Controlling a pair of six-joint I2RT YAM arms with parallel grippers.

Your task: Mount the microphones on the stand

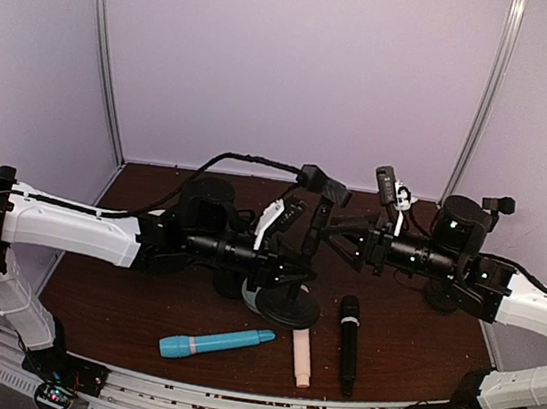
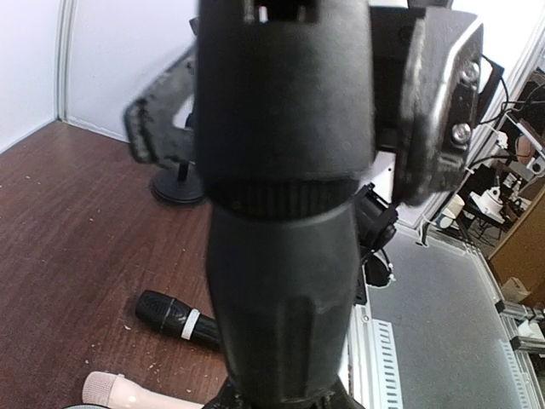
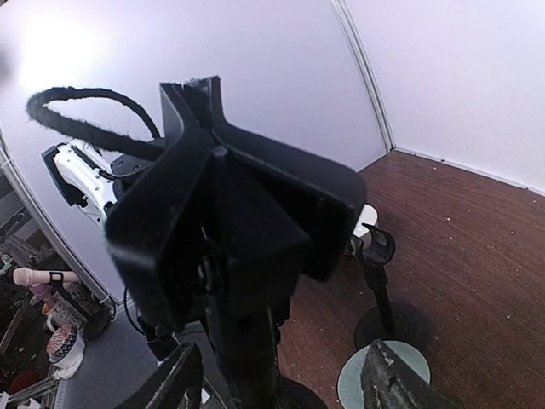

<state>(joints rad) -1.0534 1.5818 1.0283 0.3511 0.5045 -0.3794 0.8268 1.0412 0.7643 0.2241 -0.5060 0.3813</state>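
Left hand (image 1: pixel 295 268) grips the stand (image 1: pixel 292 310), which blocks its view; right hand (image 1: pixel 336 238) gapes around the pole below the clip (image 3: pixel 230 221).

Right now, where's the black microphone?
In the top view the black microphone lies flat on the table, right of centre near the front edge, just right of the pale pink-beige microphone and the stand's round base.

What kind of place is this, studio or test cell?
Looks like a robot test cell, not a studio: plain pale enclosure walls, two arms bolted to a metal rail at the edge of a wooden table, mic stand as prop.
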